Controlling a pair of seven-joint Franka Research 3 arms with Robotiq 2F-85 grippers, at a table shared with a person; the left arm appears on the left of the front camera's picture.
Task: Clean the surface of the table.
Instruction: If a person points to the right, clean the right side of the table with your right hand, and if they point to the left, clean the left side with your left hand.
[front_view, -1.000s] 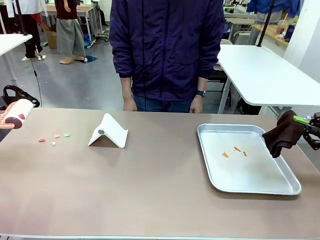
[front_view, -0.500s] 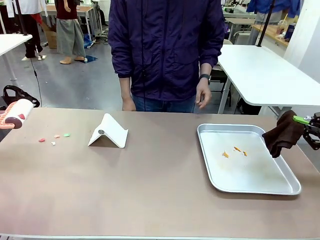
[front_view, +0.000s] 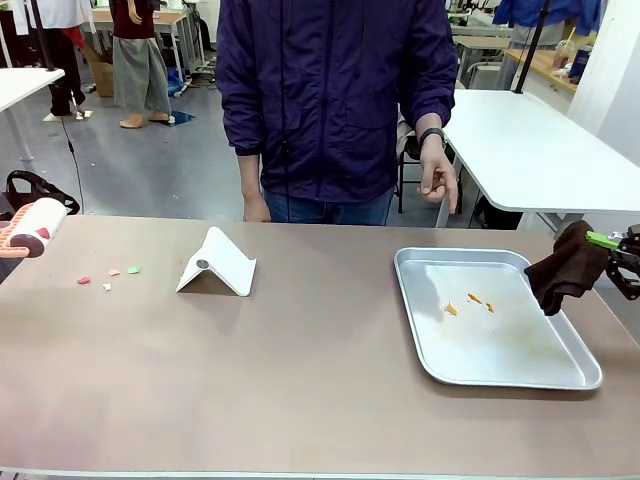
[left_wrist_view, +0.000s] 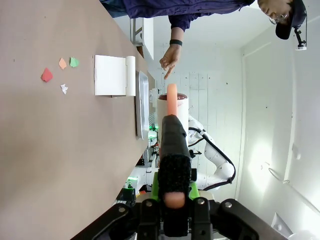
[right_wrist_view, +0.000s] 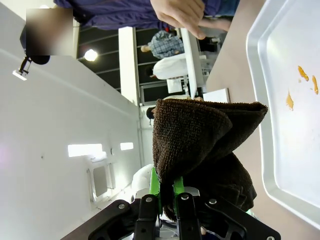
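The taupe-brown table (front_view: 300, 390) carries a few small red, pink, green and white scraps (front_view: 108, 274) near its far left, also seen as scraps (left_wrist_view: 60, 70) from the left wrist. My left gripper (left_wrist_view: 173, 220) is shut on the pink handle of a lint roller (left_wrist_view: 172, 107), whose roll (front_view: 35, 226) hangs over the table's left edge. At the right edge my right gripper (front_view: 618, 248) is shut on a dark brown cloth (front_view: 565, 268), held above the table beside the tray. The cloth (right_wrist_view: 200, 145) bunches over the green pads.
A silver metal tray (front_view: 585, 378) lies at the right with a few orange crumbs (front_view: 470, 302) in it. A white folded stand (front_view: 218, 262) sits left of centre. The person stands at the far side, one hand (front_view: 438, 176) pointing down above the tray's far edge.
The person's hand has lifted from beside the body and swung right, now pointing down toward the tray. Both grippers have stayed where they were.
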